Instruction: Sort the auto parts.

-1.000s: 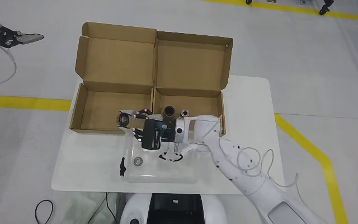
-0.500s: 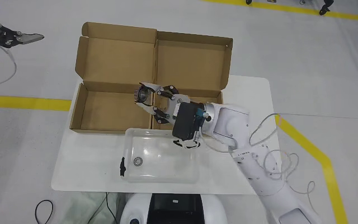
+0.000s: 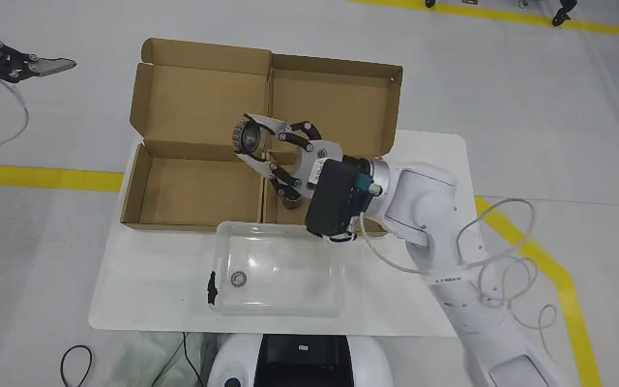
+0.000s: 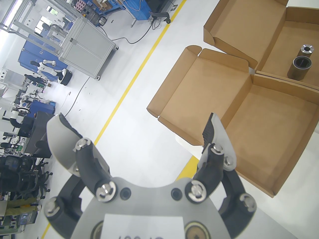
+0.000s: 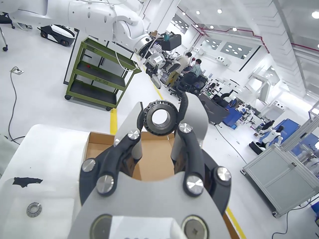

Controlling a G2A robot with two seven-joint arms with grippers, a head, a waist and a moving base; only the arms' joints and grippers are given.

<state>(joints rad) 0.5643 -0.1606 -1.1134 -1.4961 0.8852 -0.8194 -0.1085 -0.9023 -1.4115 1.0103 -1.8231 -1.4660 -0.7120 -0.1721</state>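
Table (image 3: 145, 281) white, holding cardboard boxes (image 3: 184, 189); grey floor (image 3: 542, 97), yellow lines (image 3: 58, 178).

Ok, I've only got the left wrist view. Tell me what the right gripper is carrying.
Observer: The right gripper is shut on a dark metal ring-shaped bearing.
Operator: Give me its position.
Observer: In the top view it appears over the back wall of the empty brown cardboard box, near the neighbouring box.
Operator: Report what else waits to be sorted.
Observer: A flat silver metal ring lies in the clear plastic tray.
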